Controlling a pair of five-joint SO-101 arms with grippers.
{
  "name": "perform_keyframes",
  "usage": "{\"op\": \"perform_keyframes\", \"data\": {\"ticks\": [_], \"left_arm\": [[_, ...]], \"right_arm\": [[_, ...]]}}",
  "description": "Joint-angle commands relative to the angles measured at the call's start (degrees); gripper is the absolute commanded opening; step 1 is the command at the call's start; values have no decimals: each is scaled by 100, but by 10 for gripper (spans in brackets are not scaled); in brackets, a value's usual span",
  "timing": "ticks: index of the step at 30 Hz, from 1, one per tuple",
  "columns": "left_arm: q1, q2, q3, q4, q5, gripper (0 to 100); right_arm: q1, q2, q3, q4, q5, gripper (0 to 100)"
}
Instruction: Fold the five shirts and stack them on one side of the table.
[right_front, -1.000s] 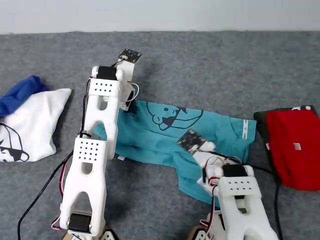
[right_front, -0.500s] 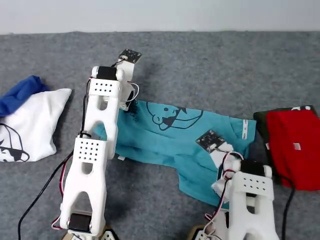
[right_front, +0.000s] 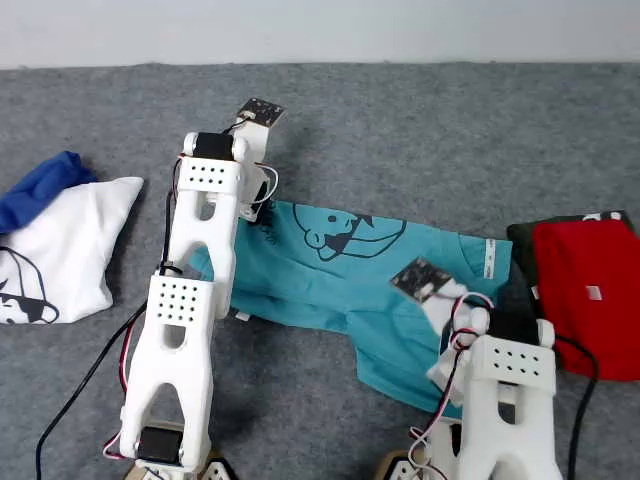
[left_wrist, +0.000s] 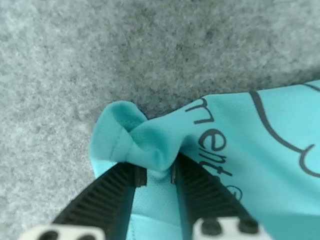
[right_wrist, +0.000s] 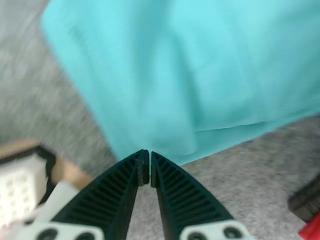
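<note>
Teal cartoon-print shirt (right_front: 340, 270) lies mid-table, spread loose and rumpled, not folded yet. Red folded shirt (right_front: 590, 290) sits on a dark shirt (right_front: 520, 250) at the right edge, likely the stack, so roughly 2 of 5 look done. White printed shirt (right_front: 60, 250) and blue shirt (right_front: 40, 185) lie heaped at the left of the grey felt table (right_front: 420, 140), seemingly unfolded. Left gripper (left_wrist: 156, 172) is pinched on a bunched edge of the teal shirt beside its lettering. Right gripper (right_wrist: 145, 155) has its jaws together, holding nothing, above the teal shirt's near edge.
</note>
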Motion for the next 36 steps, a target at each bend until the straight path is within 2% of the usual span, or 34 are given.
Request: {"op": "perform_keyframes", "data": {"ticks": [1,3,4,10,16,24,31,36], "left_arm": [[44,44,-31,79,53,97],[44,44,-31,79,53,97],[44,44,-31,79,53,97],[44,44,-31,79,53,97],[44,53,-31,79,53,97],[44,53,-31,79,53,97],[18,-132,-13,114,158,97],[79,-1275,875,123,422,97]], "right_arm": [[-374,22,9,-462,-404,165],[-585,22,149,-919,-607,232],[-699,22,176,-1191,-721,235],[-1429,189,466,-1947,-862,128],[-1147,743,1222,-2484,18,14],[-681,-31,1134,-1059,79,12],[-488,-1121,1160,-673,79,12],[84,-1156,1143,-637,79,31]]}}
